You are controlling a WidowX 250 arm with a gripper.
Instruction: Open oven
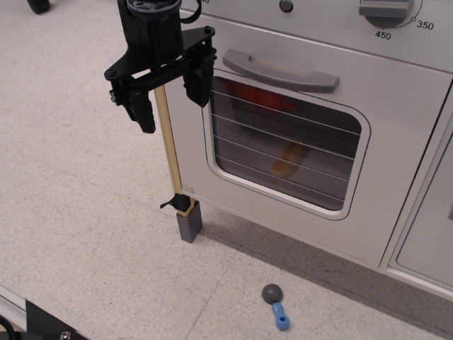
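The white toy oven (396,149) fills the right side of the view. Its door (382,205) is shut, with a grey bar handle (279,71) along the top and a rounded clear window (283,145) crossed by thin lines. The grey dial panel (333,18) runs above the door. My black gripper (173,99) hangs open and empty at the oven's left front corner, left of the handle's left end and slightly below it. Its right finger (199,81) is close to the door's upper left corner; I cannot tell whether it touches.
A wooden corner post (170,149) on a grey foot (190,221) stands under the gripper. A small blue-handled spoon with a grey bowl (276,306) lies on the speckled floor in front of the oven. A plain white cabinet door (428,234) is at the right.
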